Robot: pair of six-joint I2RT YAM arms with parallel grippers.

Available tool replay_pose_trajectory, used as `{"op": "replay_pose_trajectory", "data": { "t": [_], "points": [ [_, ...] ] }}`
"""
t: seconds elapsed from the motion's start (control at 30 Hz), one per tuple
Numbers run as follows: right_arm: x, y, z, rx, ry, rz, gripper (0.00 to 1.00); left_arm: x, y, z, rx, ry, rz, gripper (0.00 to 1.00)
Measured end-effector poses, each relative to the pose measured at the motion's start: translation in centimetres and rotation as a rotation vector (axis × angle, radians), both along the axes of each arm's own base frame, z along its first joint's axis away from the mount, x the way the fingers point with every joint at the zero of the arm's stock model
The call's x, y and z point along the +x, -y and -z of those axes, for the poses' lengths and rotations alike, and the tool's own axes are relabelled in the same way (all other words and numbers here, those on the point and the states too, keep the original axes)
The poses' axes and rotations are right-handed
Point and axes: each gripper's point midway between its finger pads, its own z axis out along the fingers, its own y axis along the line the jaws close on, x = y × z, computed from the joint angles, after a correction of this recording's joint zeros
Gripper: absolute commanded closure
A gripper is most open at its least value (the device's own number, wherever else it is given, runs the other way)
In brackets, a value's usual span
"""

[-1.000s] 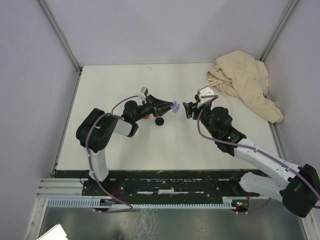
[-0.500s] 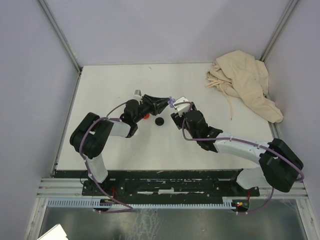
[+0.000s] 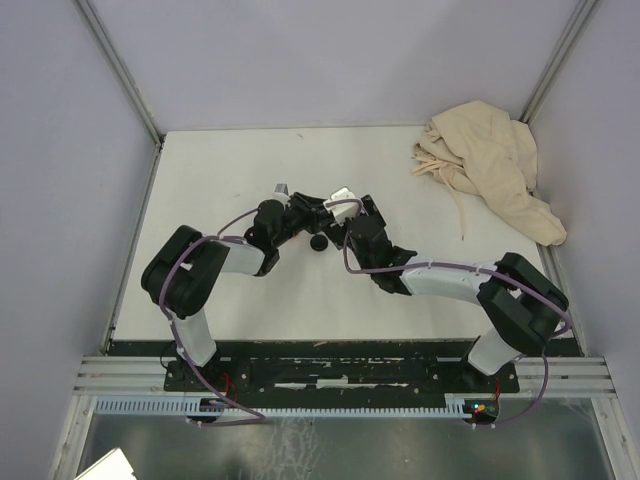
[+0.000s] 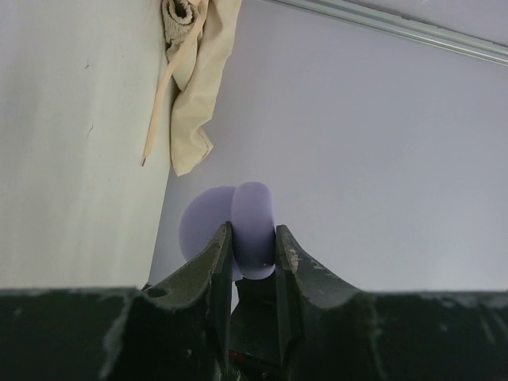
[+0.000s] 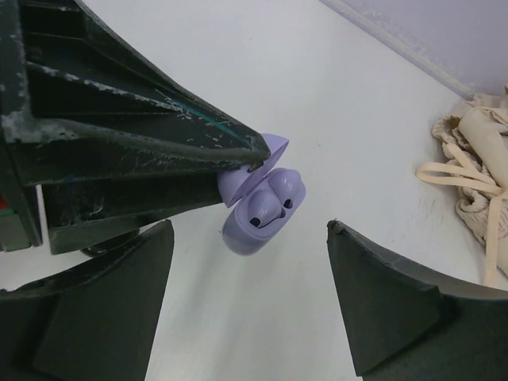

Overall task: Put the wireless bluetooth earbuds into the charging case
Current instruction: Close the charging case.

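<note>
I am holding the open lavender charging case clamped in my left pincer, just ahead of my empty, wide-apart right pincer, and, seeing that earbuds are sitting inside, I am judging the insertion finished.

A lavender case, small and pebble-smooth, hangs open in mid-air, clamped by one half of its hinged shell between the closed fingertips of the left gripper. Seen from the right wrist, the free half droops below the pinched one, its inside facing the lens, filled by rounded lavender earbuds with small dark spots. From the left wrist, only its rounded edge shows, upright between the fingers.
</note>
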Motion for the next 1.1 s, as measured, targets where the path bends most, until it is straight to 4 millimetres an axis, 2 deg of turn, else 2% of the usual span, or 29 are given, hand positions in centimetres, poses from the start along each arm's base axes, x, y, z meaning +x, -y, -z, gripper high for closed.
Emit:
{"op": "replay_pose_trajectory", "data": {
  "t": [0.23,0.5,1.1],
  "points": [
    [1.0,1.0,0.4,-0.052,0.030,0.075,0.14,-0.2,0.0,0.1,0.000,-0.002,0.006,0.97],
    [1.6,2.0,-0.8,-0.087,0.090,0.127,0.14,-0.6,-0.1,0.4,-0.001,-0.001,0.014,0.97],
    [1.2,4.0,-1.2,-0.211,0.141,0.169,0.13,-1.0,0.0,0.2,-0.007,0.008,0.028,0.97]
  ]
}}
